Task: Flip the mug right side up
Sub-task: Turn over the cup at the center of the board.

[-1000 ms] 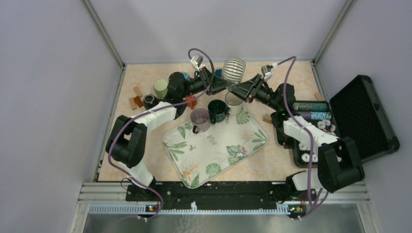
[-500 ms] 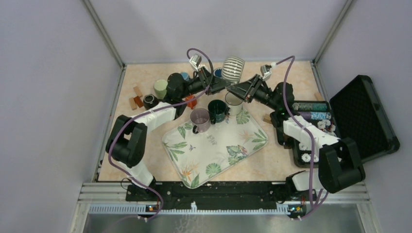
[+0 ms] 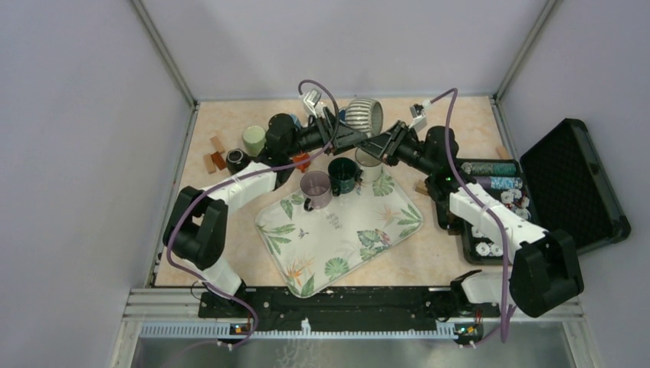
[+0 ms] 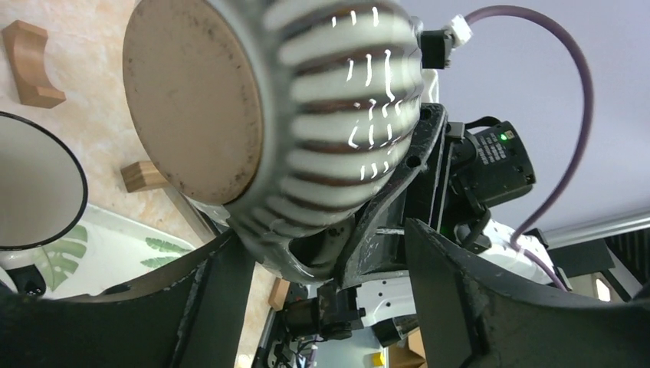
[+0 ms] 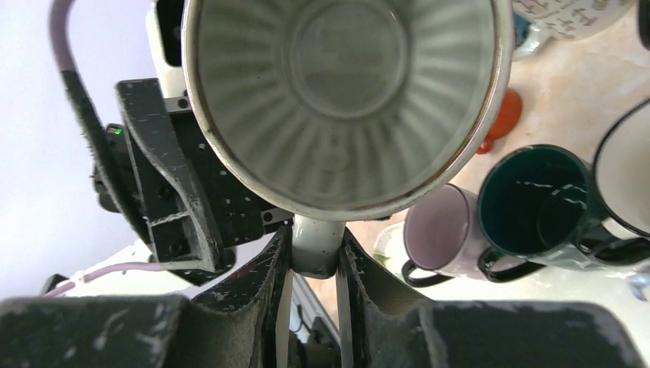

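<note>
The striped mug is up in the air at the back of the table, between the two arms. It lies on its side. Its flat bottom faces the left arm and its open mouth faces the right arm. The right pincer is closed on the mug's handle, which points toward the front of the table, and is pinching it from both sides. The left pincer is open, with one finger on each side of the mug's handle. That is the new thing: a moment ago the left pincer was closed on the mug, and now it has let go. The right pincer squeezed tighter just before that. The mug has also tipped over more than it was. I think the mug has been passed from the left arm to the right one. The job looks about half done, because the mouth points sideways and not up yet. The right arm would need to turn the mouth up and set the mug down. Below it, a purple mug, a dark green mug and a white mug stand mouth up at the far end of a leafy tray. From above, the handle is hidden by the pincers. Both close cameras cut off part of the mug. I cannot tell if the left finger by the handle touches it.
</note>
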Robot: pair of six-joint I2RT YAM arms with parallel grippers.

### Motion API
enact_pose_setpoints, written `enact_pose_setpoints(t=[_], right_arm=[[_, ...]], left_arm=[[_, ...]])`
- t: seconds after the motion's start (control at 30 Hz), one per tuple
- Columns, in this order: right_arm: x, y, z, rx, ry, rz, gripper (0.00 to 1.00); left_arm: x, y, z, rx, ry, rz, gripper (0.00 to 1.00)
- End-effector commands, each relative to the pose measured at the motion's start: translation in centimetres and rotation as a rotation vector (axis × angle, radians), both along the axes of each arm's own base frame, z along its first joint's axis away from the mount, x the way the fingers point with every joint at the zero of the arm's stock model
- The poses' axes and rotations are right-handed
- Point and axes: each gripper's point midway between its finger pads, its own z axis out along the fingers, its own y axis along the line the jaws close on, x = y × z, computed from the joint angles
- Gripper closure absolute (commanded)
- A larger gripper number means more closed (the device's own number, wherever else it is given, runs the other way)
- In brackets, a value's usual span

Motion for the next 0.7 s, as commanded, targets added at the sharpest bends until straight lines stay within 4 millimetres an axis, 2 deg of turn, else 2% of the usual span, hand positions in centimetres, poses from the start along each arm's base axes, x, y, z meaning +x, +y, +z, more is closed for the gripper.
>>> enact_pose_setpoints(t=[0.0, 0.27, 0.67], right_arm=[[-0.4, -1.0, 6.6, -0.02, -0.224, -0.068, 1.0], [-0.6, -2.6, 6.4, -0.131, -0.233, -0.144, 1.0], [-1.9, -5.5, 4.8, -0.29, -0.196, -0.231, 1.0]], left_arm=[[-0.2, 0.4, 3.0, 0.022, -0.132, 0.039, 0.21], [0.6, 0.2, 1.8, 0.12, -0.148, 0.068, 0.13], [0.7, 0.2, 1.8, 0.185, -0.188, 0.084, 0.1]])
